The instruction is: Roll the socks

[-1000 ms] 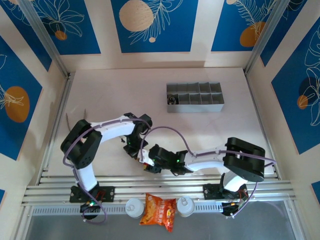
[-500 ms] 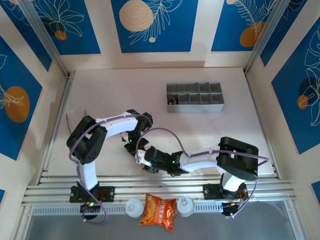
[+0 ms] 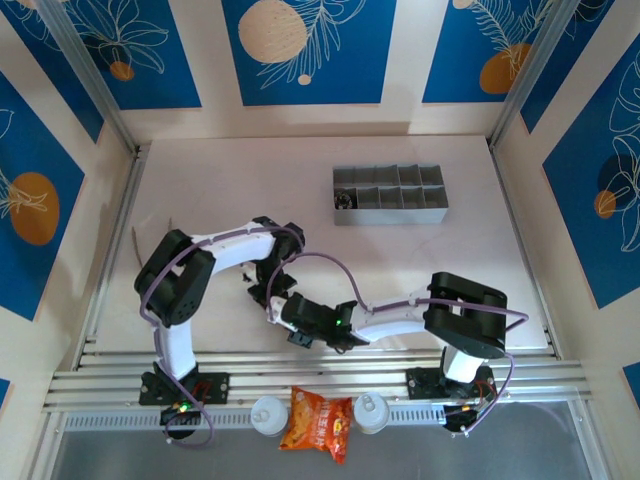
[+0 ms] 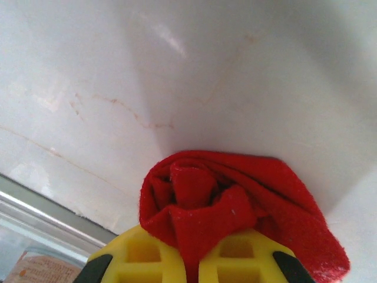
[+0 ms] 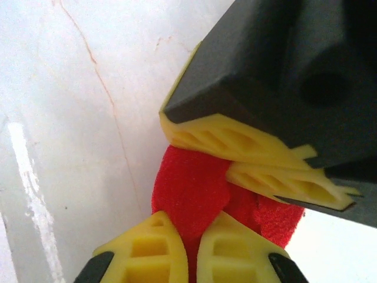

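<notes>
Left jaws and right jaws are both clenched on the red sock (image 4: pixel 235 218), a bunched roll lying on the desk (image 4: pixel 177 71) close in front of my bases. With two pinches this near each other, pulling apart could unwind the roll, my fingers could knock together, or the fold could slip free.

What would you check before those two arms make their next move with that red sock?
1. Left gripper shut on the red sock: ok.
2. Right gripper shut on the same sock: ok.
3. Sock bunched up, not lying flat: ok.
4. Striped sock inside the bundle: cannot tell.
5. Grey organiser tray well apart from both arms: ok.
</notes>
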